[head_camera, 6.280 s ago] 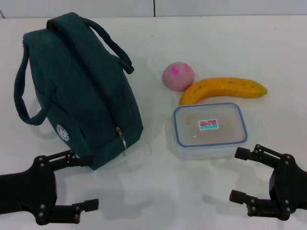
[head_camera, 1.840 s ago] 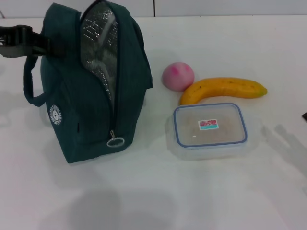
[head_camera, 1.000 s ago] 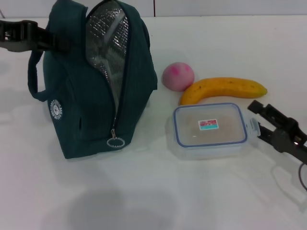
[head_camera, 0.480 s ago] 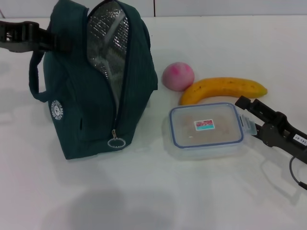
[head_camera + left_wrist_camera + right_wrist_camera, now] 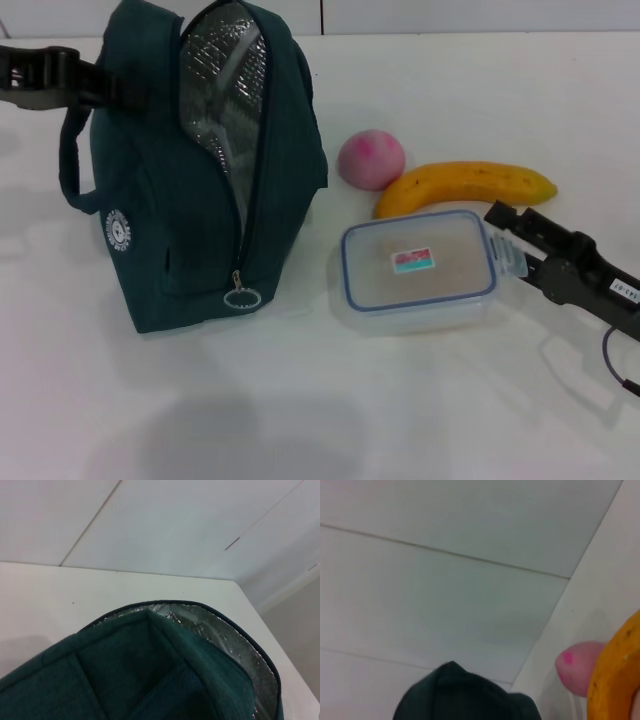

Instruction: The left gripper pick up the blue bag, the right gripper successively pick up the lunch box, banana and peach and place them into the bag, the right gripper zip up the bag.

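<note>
- head view: your left gripper [image 5: 85, 85] sits at the top far-left corner of the blue bag [image 5: 150, 210], apparently closed on the fabric or a handle there; the contact itself is hidden. the bag stands upright with its mouth gaping toward the lunch box [image 5: 415, 270], foil lining exposed. my read is that the hold props the opening ready for loading.
- your right gripper [image 5: 518, 252] is at the right end of the lunch box, one finger [image 5: 510, 215] along the far side by the banana [image 5: 465, 187], lid tab between the jaws. whether it is clamped or only straddling the end, you cannot tell from this.
- lunch box lies flat on the table [image 5: 330, 400], just right of the bag, near the banana but apart. the peach [image 5: 371, 159] sits touching or just beside the banana's left tip.
- nothing is in the bag yet; the zip pull [image 5: 240, 297] hangs low at the front.
- left wrist view adds the bag's rim and foil lining from above; none of that arm's fingers show.
- right wrist view catches only the peach, a banana edge and the bag top far off; the lunch box is absent there.
</note>
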`<state>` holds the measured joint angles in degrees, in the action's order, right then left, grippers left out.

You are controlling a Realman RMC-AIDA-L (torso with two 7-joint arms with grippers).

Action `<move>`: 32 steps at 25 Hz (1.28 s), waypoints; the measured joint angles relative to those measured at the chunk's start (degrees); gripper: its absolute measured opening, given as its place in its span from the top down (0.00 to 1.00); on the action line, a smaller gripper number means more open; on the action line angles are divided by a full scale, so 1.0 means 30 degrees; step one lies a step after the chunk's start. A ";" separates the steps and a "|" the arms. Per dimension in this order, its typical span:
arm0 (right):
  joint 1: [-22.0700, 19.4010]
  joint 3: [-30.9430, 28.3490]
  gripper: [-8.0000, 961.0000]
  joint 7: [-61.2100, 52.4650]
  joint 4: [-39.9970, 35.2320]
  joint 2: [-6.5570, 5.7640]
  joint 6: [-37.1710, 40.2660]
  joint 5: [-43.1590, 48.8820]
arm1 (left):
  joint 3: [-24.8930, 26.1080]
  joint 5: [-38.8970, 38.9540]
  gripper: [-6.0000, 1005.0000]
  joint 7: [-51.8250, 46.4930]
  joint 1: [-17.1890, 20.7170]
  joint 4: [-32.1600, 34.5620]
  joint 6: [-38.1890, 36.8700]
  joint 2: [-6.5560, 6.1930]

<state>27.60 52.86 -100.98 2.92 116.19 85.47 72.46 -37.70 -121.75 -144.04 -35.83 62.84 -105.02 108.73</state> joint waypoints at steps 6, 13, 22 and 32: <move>0.0009 0.0124 0.26 -0.0076 -0.0468 -0.0001 -0.0154 0.0764 | 0.0000 0.0009 0.95 0.0067 -0.0016 0.0001 0.0000 -0.0006; 0.0029 0.0165 0.62 -0.0054 -0.0479 0.0000 -0.0077 0.0768 | 0.0000 0.0011 0.95 0.0078 -0.0059 0.0000 0.0000 -0.0002; -0.0015 0.0114 0.84 0.0179 -0.0486 -0.0001 0.0169 0.0766 | -0.0001 0.0011 0.95 0.0084 -0.0071 0.0001 0.0000 0.0047; -0.0225 -0.0046 0.89 0.0413 -0.0679 0.0000 0.1500 0.0358 | 0.0000 0.0009 0.95 0.0133 0.0003 -0.0015 0.0017 0.0054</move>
<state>26.92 52.72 -99.74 0.88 116.19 89.97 73.54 -37.70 -121.72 -143.64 -35.82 62.80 -104.97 108.89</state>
